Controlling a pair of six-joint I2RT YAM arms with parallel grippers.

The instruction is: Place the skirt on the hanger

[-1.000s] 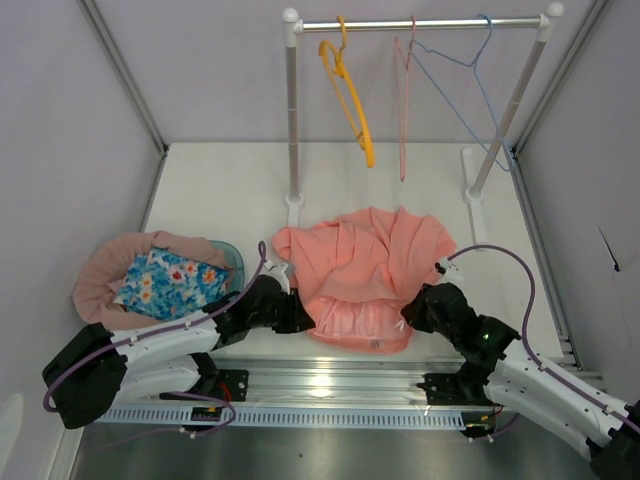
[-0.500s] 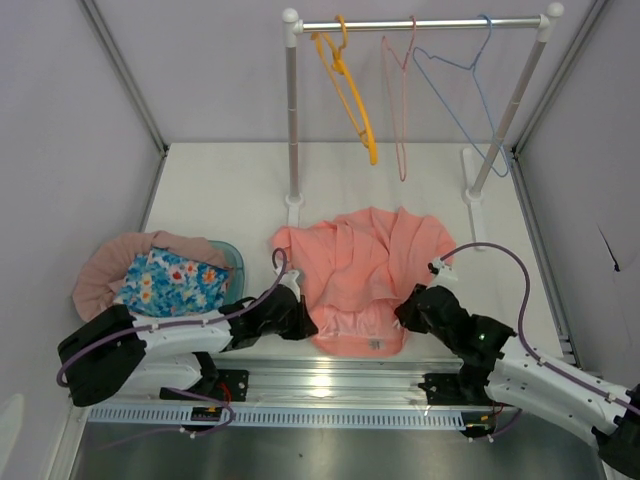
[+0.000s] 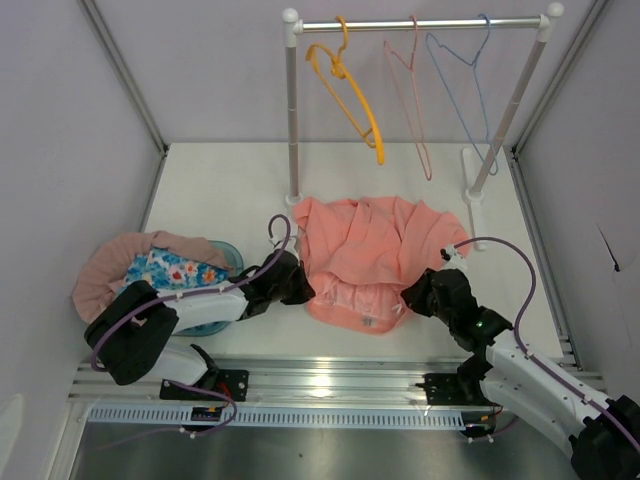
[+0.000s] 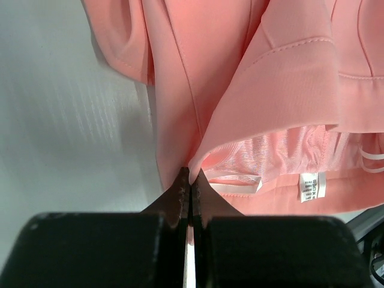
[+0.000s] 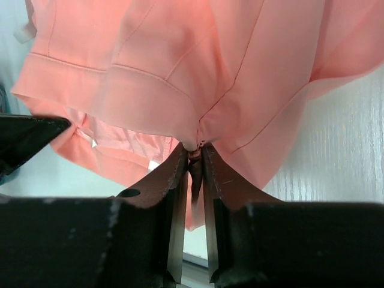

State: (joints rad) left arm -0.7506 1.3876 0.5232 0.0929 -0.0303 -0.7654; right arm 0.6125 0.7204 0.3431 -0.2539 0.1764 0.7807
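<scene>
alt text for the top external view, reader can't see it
The left pincer and right pincer each grip the near edge of a coral skirt crumpled on a white table. Behind it a rack holds an orange hanger and two thinner ones; a teal tub of clothes sits at left.

skirt [image 3: 365, 245] — on table [image 3: 220, 190]; left fingers [image 3: 299, 289], right fingers [image 3: 413, 298] at its near corners

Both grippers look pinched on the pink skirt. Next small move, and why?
Probably open the left gripper, to let go of the skirt on the table. The left gripper and right gripper each pinch its near edge, it lies crumpled, and the orange hanger hangs on the rail beyond it.
</scene>
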